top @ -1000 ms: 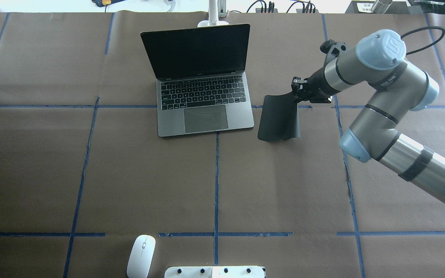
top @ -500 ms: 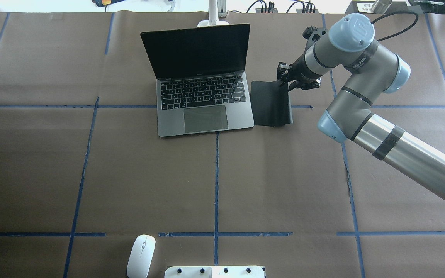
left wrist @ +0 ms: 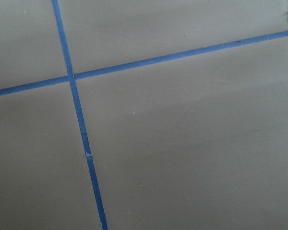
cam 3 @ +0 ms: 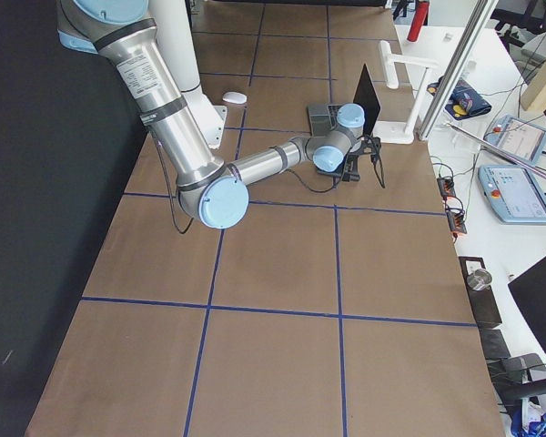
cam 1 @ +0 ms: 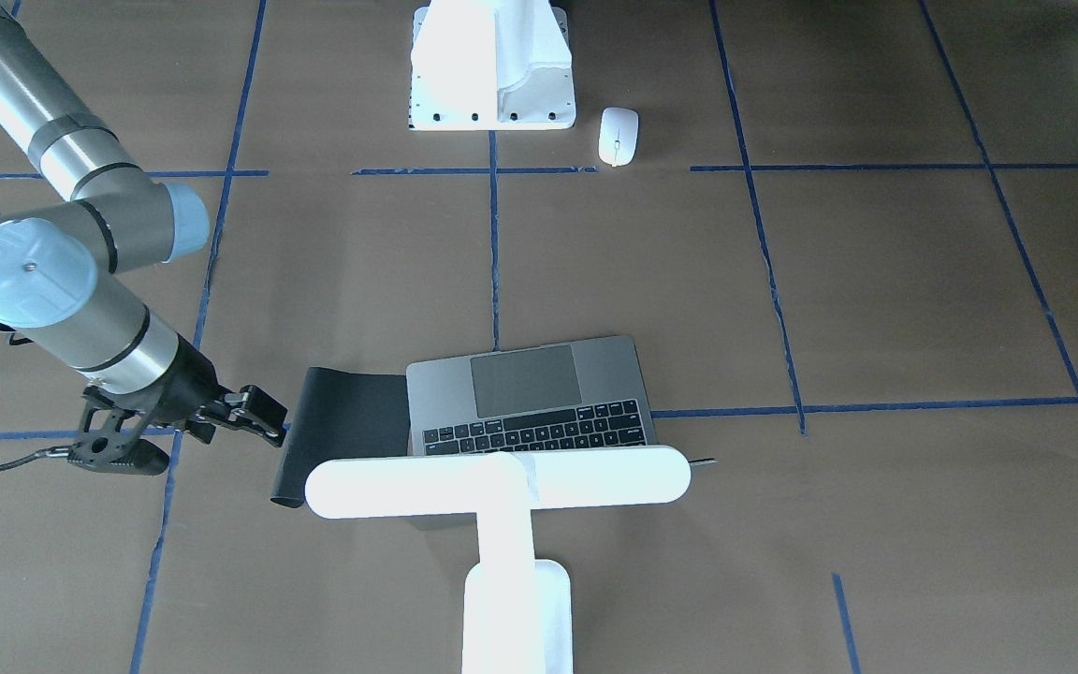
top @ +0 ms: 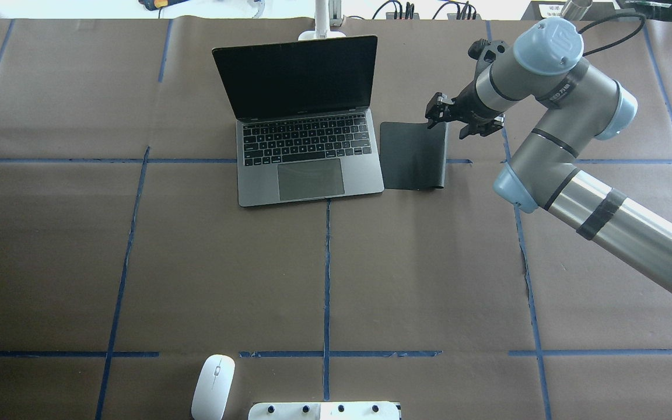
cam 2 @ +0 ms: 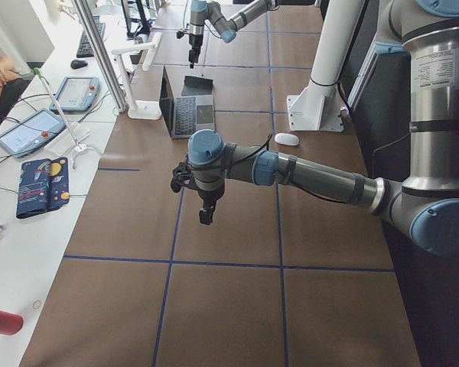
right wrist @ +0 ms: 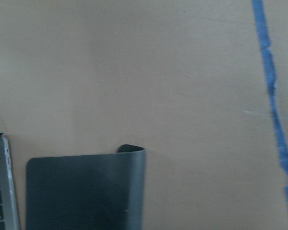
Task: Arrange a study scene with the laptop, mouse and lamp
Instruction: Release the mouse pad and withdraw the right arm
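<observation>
The grey laptop (top: 310, 157), open with a dark screen, sits far-middle on the bench (top: 225, 262). A black mat (top: 413, 156) with a curled right edge lies just beside it. At the mat's far corner hangs the right gripper (top: 434, 116), spread wide. The mouse (top: 213, 387) lies well apart.

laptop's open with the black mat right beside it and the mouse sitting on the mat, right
No: the mouse is off the black mat, far away beside the white pedestal, as the overhead exterior view shows. The laptop is open with the mat beside it.
</observation>
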Robot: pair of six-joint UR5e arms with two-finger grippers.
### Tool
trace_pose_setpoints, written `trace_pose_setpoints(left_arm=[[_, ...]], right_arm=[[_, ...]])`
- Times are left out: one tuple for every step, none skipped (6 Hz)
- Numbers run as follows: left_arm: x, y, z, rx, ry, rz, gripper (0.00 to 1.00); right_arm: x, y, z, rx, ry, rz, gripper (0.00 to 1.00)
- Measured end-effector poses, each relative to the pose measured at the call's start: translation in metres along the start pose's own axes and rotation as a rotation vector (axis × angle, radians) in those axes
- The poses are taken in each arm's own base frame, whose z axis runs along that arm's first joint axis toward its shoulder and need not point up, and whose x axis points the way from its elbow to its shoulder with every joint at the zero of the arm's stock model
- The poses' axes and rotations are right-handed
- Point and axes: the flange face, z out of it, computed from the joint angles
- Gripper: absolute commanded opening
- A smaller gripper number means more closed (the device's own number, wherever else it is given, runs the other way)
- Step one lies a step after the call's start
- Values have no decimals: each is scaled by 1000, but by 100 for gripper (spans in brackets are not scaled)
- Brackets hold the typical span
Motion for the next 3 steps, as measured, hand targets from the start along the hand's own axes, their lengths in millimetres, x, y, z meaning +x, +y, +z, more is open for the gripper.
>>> trace_pose_setpoints(left_arm=[[20, -11, -10, 29, 3, 45, 100], [45, -16, -18, 57, 10, 119, 100], [68, -17, -17, 58, 21, 176, 100]], right_arm=[[56, 6, -23, -17, 3, -66, 100], [117, 17, -43, -27, 20, -136, 100], [182, 27, -62, -34, 49, -213, 100]])
